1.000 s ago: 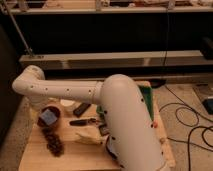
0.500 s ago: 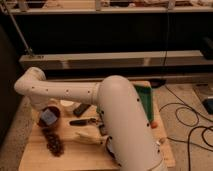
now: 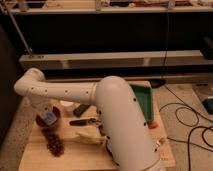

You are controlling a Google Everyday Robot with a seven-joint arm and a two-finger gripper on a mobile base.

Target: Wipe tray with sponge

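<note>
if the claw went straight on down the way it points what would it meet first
Probably the sponge, directly below the claw, which hangs over a dark red bowl on the wooden table; depth is unclear.

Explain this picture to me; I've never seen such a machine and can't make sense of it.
The big white shape is a robot arm, seen from one camera close behind it. It bends left over a wooden table, and its gripper is low at the table's left end, at a small blue-grey sponge. Whether it holds the sponge cannot be told. A green tray lies to the right, half hidden by the arm. Small odds and ends lie between.
</note>
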